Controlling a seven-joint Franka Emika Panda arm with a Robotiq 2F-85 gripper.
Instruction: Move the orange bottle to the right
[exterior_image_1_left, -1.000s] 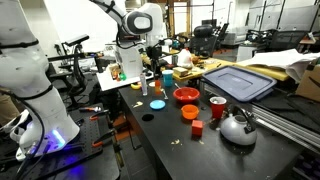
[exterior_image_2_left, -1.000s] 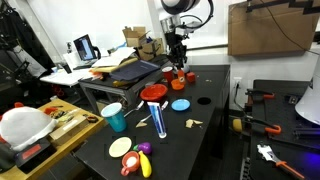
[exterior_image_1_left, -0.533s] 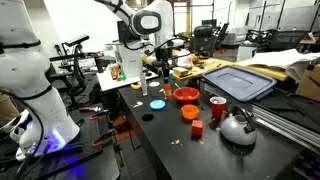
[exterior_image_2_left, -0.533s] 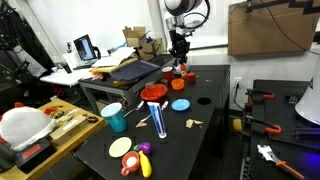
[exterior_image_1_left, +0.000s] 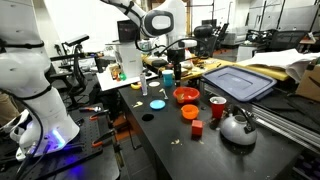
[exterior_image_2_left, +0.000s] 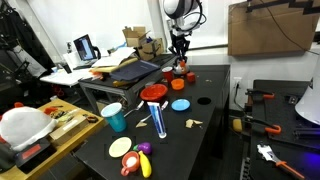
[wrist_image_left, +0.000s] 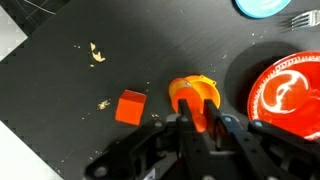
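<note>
My gripper (wrist_image_left: 192, 120) is shut on the orange bottle (wrist_image_left: 192, 104), which shows as an orange strip between the two black fingers. In both exterior views the gripper (exterior_image_1_left: 170, 66) (exterior_image_2_left: 180, 57) hangs above the black table, over its far part. The bottle is too small there to make out well. In the wrist view a low orange dish (wrist_image_left: 190, 88) lies directly below the fingertips, with a small red cube (wrist_image_left: 130, 107) on one side and a red bowl (wrist_image_left: 290, 95) on the other.
On the table (exterior_image_1_left: 170, 135) stand a red bowl (exterior_image_1_left: 186, 96), the orange dish (exterior_image_1_left: 189, 112), the red cube (exterior_image_1_left: 197, 128), a red cup (exterior_image_1_left: 217, 107), a metal kettle (exterior_image_1_left: 238, 128) and a blue disc (exterior_image_1_left: 157, 103). A teal cup (exterior_image_2_left: 113, 117) stands near the back edge.
The gripper with the bottle has moved sideways, to the right in an exterior view, toward the red bowl and orange dish.
</note>
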